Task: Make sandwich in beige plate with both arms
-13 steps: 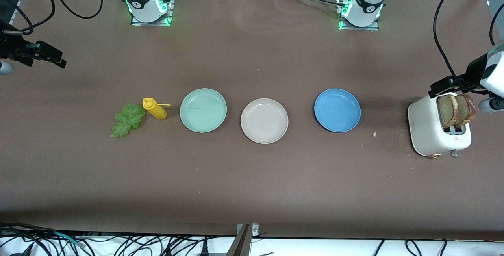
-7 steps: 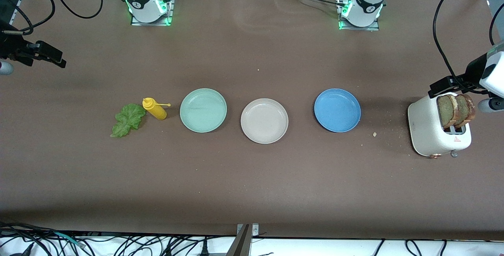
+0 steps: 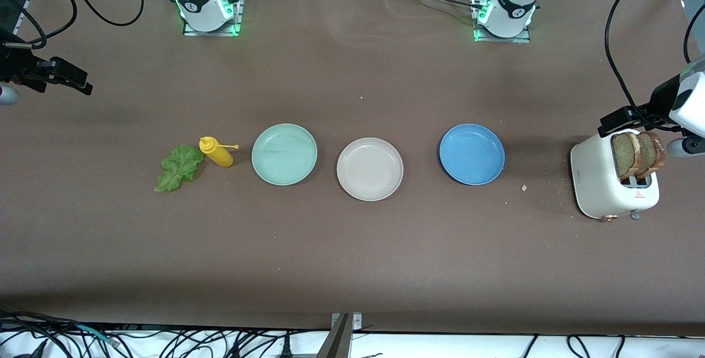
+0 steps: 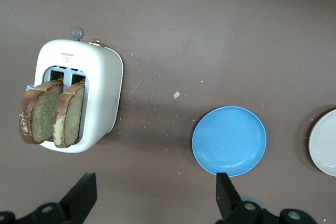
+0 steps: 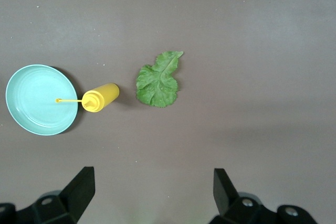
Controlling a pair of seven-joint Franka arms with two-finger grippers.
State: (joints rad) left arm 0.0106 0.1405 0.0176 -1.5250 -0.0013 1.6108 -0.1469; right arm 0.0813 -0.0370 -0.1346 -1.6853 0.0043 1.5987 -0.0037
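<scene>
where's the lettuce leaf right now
The lettuce leaf lies flat on the table toward the right arm's end, right beside the yellow squeeze bottle, with the mint-green plate next along.

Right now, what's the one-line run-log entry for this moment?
stage: not started | beige plate: bare | bread: in toaster | lettuce: on table | left claw: open, over toaster | right claw: open, waiting

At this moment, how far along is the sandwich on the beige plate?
Nothing is done: the beige plate is bare. Nothing is in hand; the left gripper hangs open over the table by the toaster, the right gripper open near the lettuce leaf. Left: both bread slices, now in the toaster's slots, and the lettuce must go onto the plate.
</scene>
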